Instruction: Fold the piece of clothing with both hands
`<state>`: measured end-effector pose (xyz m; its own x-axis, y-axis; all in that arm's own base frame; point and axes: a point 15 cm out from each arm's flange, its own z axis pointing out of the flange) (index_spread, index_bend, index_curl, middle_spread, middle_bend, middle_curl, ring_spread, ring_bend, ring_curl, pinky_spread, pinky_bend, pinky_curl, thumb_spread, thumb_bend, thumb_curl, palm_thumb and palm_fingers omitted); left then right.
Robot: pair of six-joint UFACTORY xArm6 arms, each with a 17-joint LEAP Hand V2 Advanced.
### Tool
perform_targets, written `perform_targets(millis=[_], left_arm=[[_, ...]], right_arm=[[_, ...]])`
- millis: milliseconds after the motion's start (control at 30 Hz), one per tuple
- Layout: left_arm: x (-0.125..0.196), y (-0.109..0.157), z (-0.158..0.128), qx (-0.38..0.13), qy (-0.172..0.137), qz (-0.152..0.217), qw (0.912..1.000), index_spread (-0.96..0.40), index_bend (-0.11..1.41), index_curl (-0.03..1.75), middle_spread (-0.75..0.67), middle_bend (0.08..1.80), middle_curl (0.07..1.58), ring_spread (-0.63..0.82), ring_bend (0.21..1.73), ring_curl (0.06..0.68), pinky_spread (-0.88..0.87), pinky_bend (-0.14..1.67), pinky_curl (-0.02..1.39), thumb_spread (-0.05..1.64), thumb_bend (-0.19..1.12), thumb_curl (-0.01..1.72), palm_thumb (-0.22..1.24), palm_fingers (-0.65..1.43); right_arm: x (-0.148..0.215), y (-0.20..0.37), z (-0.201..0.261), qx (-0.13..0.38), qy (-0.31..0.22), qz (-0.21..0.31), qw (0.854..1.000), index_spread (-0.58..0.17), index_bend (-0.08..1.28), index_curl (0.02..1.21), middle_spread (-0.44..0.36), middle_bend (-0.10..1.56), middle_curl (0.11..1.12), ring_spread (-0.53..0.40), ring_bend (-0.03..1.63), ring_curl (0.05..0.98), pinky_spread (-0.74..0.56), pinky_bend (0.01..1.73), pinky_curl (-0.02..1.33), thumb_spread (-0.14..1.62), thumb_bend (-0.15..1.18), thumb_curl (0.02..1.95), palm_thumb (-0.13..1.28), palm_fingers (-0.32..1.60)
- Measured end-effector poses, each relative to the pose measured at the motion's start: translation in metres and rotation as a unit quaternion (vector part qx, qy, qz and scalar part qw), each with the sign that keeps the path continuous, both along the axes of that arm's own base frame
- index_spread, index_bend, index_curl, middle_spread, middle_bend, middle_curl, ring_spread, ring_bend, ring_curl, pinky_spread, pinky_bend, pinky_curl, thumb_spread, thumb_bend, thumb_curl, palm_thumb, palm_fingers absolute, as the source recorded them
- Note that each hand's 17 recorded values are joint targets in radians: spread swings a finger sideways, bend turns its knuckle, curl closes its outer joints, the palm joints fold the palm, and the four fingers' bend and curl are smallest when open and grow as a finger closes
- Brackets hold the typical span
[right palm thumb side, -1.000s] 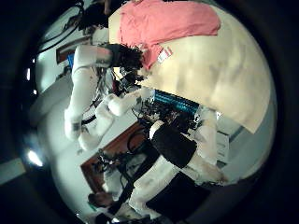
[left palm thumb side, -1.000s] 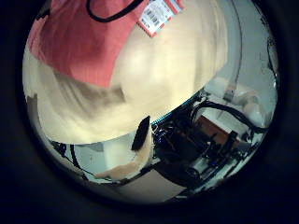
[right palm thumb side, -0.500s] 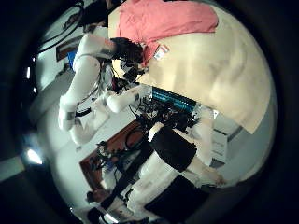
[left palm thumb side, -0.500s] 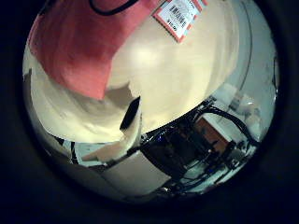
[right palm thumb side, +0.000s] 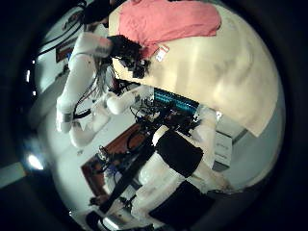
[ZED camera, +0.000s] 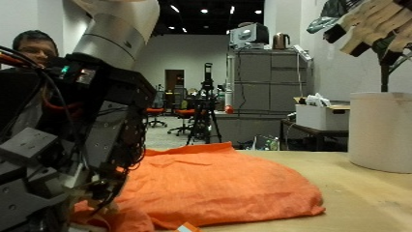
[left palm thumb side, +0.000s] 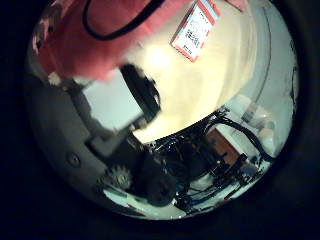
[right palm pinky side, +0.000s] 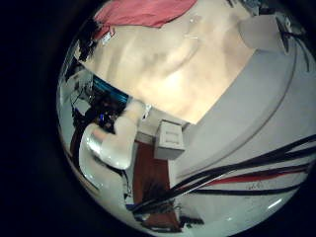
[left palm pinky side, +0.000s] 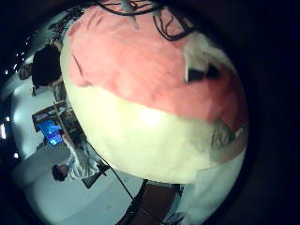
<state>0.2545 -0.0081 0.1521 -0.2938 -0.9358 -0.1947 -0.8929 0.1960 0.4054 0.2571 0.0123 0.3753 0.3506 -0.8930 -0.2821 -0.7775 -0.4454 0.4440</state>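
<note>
The left hand sits low at the near edge of the crumpled orange-red cloth garment, which lies spread on the pale wooden table; whether its fingers have closed on the fabric cannot be told, since they are hidden against it. The right hand hangs high above the table, well apart from the garment, fingers loosely extended and holding nothing. This looks like the opening grasp of the fold, and next the right hand likely needs to descend to the cloth's edge.

The robot's nearer hand hangs low and close on the near left, its fingers hidden from sight. The other hand is raised high at the far right, fingers loosely extended and empty.
</note>
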Motion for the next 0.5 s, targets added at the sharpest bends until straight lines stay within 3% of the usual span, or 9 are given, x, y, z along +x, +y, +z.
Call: perform_targets(millis=[133,200,333,500], left_arm=[[0.001,0.005,0.016,-0.003,0.004,0.001,1.0,-0.49,0.59,0.58,-0.5,0.87,0.85,-0.46,1.28,0.529,-0.63,1.12,0.61,0.97,0.02,0.45,0.81,1.11],[0.002,0.005,0.022,-0.008,0.007,-0.005,0.9999,-0.52,0.61,0.63,-0.52,0.89,0.88,-0.46,1.3,0.541,-0.63,1.15,0.62,0.95,0.0,0.47,0.82,1.08],[-0.003,0.011,0.035,-0.01,0.025,-0.001,0.9996,-0.56,0.63,0.71,-0.54,0.9,0.94,-0.45,1.33,0.553,-0.62,1.19,0.64,0.94,-0.02,0.5,0.83,1.04],[-0.007,0.01,0.042,-0.016,0.028,0.0,0.9995,-0.6,0.63,0.81,-0.57,0.9,1.01,-0.44,1.35,0.562,-0.62,1.22,0.65,0.93,-0.03,0.52,0.81,1.01]], right_arm=[[0.002,0.001,-0.004,-0.001,-0.002,0.001,1.0,-0.295,0.19,0.38,0.054,0.19,0.32,0.19,0.21,0.23,0.33,0.19,0.27,1.3,-0.01,0.21,0.46,0.27],[0.002,0.004,-0.013,-0.001,0.001,0.006,1.0,-0.293,0.15,0.35,0.053,0.16,0.3,0.132,0.32,0.257,0.23,0.25,0.28,1.25,0.0,0.24,0.53,0.34],[-0.01,0.024,-0.043,0.001,0.027,0.05,0.998,-0.28,0.14,0.33,0.044,0.19,0.31,0.084,0.37,0.279,0.15,0.3,0.3,1.18,0.0,0.27,0.59,0.32],[0.011,0.043,-0.09,0.003,-0.026,0.076,0.997,-0.272,0.15,0.31,0.018,0.24,0.33,0.047,0.39,0.285,0.1,0.28,0.29,1.07,-0.02,0.3,0.65,0.32]])
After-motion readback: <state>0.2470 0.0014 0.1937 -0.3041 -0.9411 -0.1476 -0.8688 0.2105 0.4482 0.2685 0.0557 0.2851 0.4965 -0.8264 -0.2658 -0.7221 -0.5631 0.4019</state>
